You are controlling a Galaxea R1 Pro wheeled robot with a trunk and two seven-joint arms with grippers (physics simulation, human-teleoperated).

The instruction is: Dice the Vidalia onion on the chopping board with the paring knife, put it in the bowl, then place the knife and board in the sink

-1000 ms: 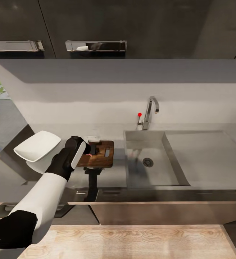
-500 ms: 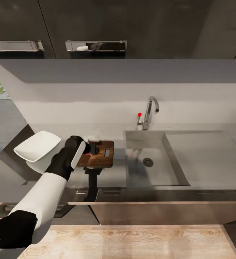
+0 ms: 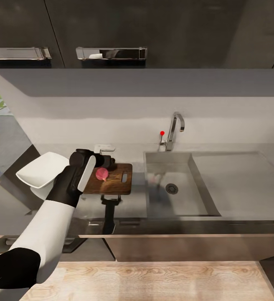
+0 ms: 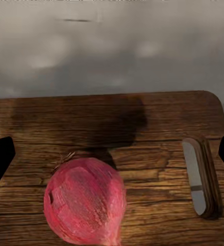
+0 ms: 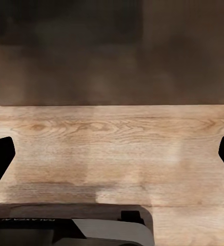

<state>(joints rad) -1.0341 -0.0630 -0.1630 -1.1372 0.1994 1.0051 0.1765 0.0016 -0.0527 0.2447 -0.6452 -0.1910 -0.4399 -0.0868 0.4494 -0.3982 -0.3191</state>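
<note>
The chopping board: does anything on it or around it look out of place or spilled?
Nothing stands out. The Vidalia onion lies whole on the chopping board, the left gripper is open above it, and nothing is spilled.

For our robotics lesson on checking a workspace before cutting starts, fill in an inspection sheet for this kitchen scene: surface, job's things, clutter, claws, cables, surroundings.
Surface: glossy light grey countertop, reflective.
Job's things: Vidalia onion lies on the chopping board, whole, not diced; white bowl beside the board on the counter; sink basin holds nothing seen; paring knife not identified.
Clutter: nothing seen.
Claws: left claw open above the board, fingers apart and clear of the onion; right claw open, facing wooden floor.
Cables: nothing seen.
Surroundings: chrome tap with red knob behind the sink, dark wall cabinets above, pale wooden floor below.
</note>
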